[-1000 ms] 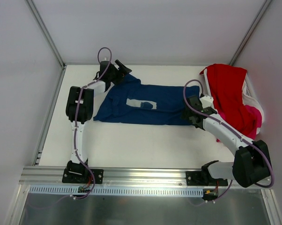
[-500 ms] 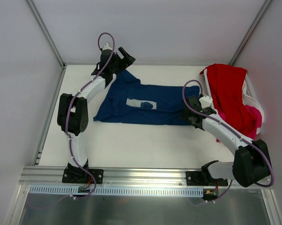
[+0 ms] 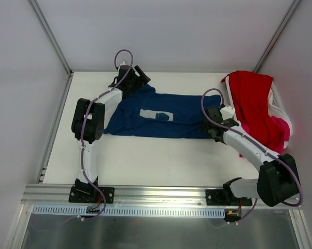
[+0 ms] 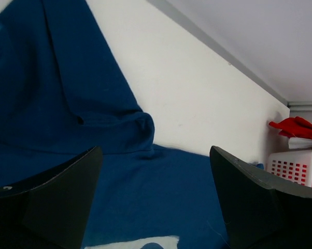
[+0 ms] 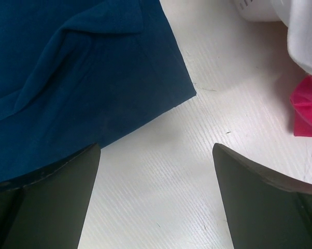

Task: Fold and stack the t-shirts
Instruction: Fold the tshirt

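Note:
A navy blue t-shirt (image 3: 161, 116) lies spread flat on the white table, its pale chest print (image 3: 155, 114) facing up. My left gripper (image 3: 139, 79) hangs open over the shirt's far left sleeve. In the left wrist view my gripper (image 4: 155, 151) holds nothing, and the navy cloth (image 4: 94, 129) lies below it. My right gripper (image 3: 211, 129) stands open at the shirt's near right corner. In the right wrist view my gripper (image 5: 156, 148) frames bare table beside that navy hem corner (image 5: 68, 78). A red t-shirt (image 3: 252, 101) and a pink t-shirt (image 3: 281, 128) drape over the basket.
A white plastic basket (image 3: 278, 104) stands at the right edge of the table, against the side wall. It also shows in the left wrist view as a basket (image 4: 291, 166) under the red cloth (image 4: 298, 127). Pink cloth (image 5: 307, 111) hangs near my right gripper. Walls close the back and sides.
My left arm has swung its gripper rightward and higher over the navy shirt's far left sleeve, with its jaws slightly narrower. The right arm and the shirts have not moved.

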Motion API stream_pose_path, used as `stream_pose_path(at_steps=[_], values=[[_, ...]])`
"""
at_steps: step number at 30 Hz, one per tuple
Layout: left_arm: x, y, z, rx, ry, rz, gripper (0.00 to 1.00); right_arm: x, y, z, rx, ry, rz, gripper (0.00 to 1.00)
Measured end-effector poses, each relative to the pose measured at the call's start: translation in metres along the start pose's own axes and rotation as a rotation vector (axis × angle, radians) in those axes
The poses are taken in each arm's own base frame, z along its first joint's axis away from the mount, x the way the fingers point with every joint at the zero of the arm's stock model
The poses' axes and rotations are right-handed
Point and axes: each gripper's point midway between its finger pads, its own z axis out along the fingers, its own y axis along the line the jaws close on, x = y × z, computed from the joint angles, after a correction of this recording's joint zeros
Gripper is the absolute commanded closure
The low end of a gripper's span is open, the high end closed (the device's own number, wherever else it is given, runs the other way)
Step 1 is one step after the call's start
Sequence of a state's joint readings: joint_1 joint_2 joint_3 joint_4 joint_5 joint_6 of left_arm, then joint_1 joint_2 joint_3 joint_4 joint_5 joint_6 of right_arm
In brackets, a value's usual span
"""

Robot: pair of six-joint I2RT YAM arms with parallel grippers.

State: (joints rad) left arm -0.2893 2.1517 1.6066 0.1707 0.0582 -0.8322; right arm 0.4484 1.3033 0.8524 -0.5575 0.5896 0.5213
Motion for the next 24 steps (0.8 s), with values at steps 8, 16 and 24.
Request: stream_pose_path(at_steps=[8, 16, 24], values=[[0.006, 0.005, 0.003, -0.024, 0.001, -0.046, 0.14, -0.001, -0.001, 0.0, 0.007, -0.007, -0.003, 0.06], [0.019, 0.03, 0.023, -0.09, 0.003, -0.076, 0.14, 0.006, -0.009, 0.004, 0.033, -0.001, -0.019, 0.05], [0.032, 0.035, 0.041, -0.12, 0.02, -0.073, 0.14, 0.009, -0.011, 0.007, 0.052, 0.005, -0.032, 0.06]])
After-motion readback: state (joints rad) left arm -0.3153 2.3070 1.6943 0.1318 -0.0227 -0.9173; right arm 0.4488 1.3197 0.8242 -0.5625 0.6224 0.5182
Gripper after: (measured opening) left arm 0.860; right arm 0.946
